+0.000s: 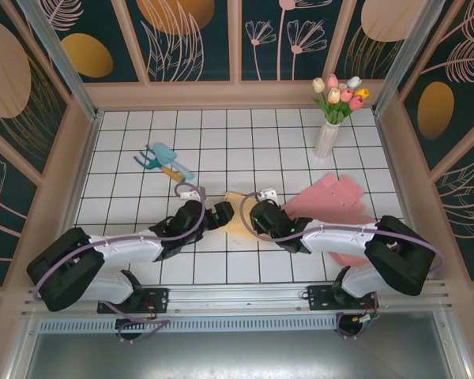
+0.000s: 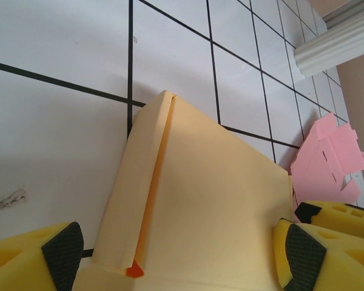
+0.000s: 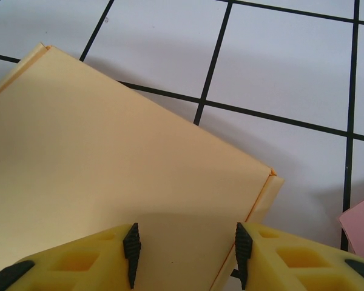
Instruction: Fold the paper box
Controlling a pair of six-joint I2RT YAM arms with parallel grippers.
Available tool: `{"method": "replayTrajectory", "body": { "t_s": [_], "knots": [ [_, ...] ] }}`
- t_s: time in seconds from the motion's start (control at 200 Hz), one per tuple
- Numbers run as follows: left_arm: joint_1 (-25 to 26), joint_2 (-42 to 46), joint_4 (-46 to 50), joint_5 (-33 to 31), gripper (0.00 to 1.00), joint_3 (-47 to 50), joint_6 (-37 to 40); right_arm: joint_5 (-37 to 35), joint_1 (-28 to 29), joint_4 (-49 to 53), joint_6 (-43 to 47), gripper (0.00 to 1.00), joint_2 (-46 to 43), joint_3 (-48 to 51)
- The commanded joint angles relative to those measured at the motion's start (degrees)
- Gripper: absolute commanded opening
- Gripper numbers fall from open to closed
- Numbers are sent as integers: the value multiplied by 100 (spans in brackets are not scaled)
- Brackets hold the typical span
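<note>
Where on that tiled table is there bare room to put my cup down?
Bare tiles run along the back between the blue trowel and the vase of tulips, and in the back left corner. The front middle is crowded: left gripper and right gripper meet at the yellow box, pink sheets beside it.

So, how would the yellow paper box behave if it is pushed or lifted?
Probably light and floppy: the yellow paper box looks like thin folded sheet, with a narrow flap folded along one edge. It would likely slide on the smooth tiled table rather than roll, and a hard squeeze may crease it.
</note>
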State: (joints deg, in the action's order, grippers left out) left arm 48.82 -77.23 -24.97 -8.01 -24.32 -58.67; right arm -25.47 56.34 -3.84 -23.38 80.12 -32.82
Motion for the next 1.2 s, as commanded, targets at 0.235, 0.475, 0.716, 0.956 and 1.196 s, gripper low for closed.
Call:
{"method": "replayTrajectory", "body": {
  "t_s": [0.235, 0.475, 0.716, 0.956, 1.196],
  "knots": [
    [273, -776, 630, -95, 88, -560, -258, 97, -44, -233, -119, 49, -110, 196],
    [599, -922, 1472, -574, 88, -1098, -490, 99, -57, -276, -132, 49, -97, 258],
    [801, -1094, 1961, -750, 86, -1407, -816, 102, -61, -307, -141, 49, -88, 276],
    [923, -1233, 2000, -776, 85, -1515, -1067, 119, -61, -360, -185, 49, -7, 302],
    [980, -1154, 2002, -687, 84, -1540, -1478, 172, -61, -468, -240, 49, 183, 286]
  ]
}}
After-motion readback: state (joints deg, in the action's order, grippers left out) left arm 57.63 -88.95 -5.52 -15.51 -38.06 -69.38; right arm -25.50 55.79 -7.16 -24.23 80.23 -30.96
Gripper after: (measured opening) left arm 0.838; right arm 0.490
